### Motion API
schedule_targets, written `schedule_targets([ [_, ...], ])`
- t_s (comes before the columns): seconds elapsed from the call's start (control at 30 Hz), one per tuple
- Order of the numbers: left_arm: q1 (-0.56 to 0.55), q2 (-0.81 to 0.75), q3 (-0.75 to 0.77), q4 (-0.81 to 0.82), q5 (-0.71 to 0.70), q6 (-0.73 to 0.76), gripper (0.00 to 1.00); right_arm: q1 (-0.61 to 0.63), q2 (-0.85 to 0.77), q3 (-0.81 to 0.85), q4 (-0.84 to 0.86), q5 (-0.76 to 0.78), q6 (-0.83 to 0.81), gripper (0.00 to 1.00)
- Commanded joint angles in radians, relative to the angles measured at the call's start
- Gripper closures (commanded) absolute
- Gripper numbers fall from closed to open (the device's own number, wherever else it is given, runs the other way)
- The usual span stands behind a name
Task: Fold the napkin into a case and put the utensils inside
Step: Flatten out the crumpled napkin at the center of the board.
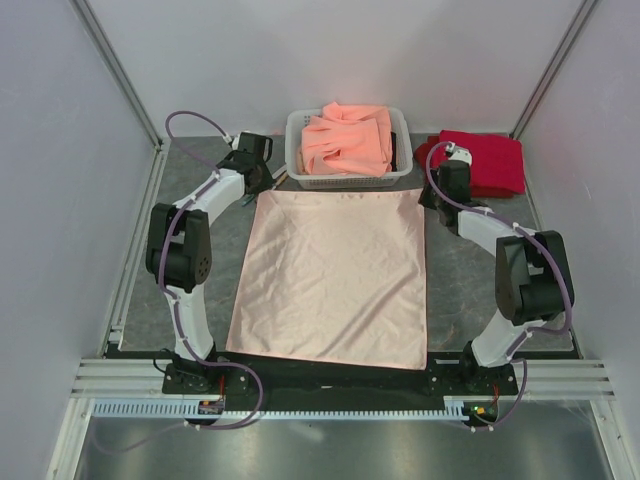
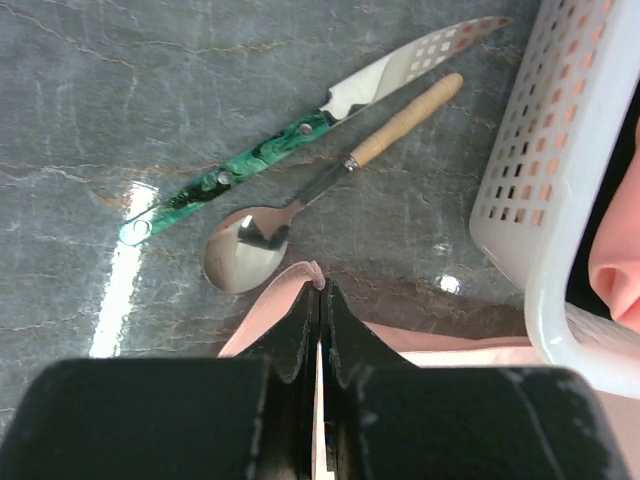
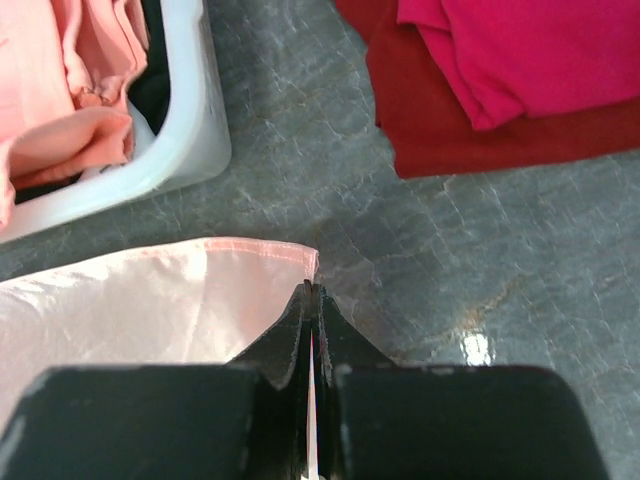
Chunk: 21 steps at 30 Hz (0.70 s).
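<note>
The pale-pink napkin [image 1: 335, 275] lies spread flat in the middle of the table. My left gripper [image 2: 321, 292] is shut on its far left corner [image 2: 300, 275], which curls up at the fingertips. My right gripper [image 3: 311, 290] is shut on the far right corner [image 3: 290, 255]. Just beyond the left gripper lie the utensils: a green-handled knife [image 2: 250, 165] and a metal spoon [image 2: 245, 250] with a wooden handle. In the top view the left gripper [image 1: 262, 185] and right gripper [image 1: 432, 195] sit at the napkin's two far corners.
A white basket [image 1: 293, 134] heaped with orange-salmon cloths stands behind the napkin, close to both grippers. Folded red cloths [image 1: 485, 160] lie at the back right. Grey walls close in the table on the left, right and back.
</note>
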State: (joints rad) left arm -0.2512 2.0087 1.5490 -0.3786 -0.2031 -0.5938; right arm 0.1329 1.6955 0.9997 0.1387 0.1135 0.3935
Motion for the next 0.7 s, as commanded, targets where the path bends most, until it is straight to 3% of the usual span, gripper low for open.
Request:
schedule_targets([
  [0.0,0.016,0.013,0.049,0.035,0.007,0.003,0.98,-0.004,0.042,0.079,-0.014,-0.005,-0.012,1.0],
  [0.5,0.05,0.024,0.052,0.0,0.01,-0.003,0.98,-0.004,0.184,0.24,-0.091,-0.063,-0.024,1.0],
  [0.6,0.059,0.003,0.072,-0.029,-0.008,-0.003,0.79,-0.003,0.239,0.359,-0.255,-0.008,-0.033,1.0],
  [0.63,0.061,-0.007,0.079,-0.064,-0.016,-0.003,0.64,-0.004,0.24,0.378,-0.295,0.032,-0.025,0.95],
  [0.67,0.063,-0.022,0.082,-0.077,-0.024,-0.003,0.57,-0.003,0.237,0.42,-0.348,0.063,-0.018,0.87],
])
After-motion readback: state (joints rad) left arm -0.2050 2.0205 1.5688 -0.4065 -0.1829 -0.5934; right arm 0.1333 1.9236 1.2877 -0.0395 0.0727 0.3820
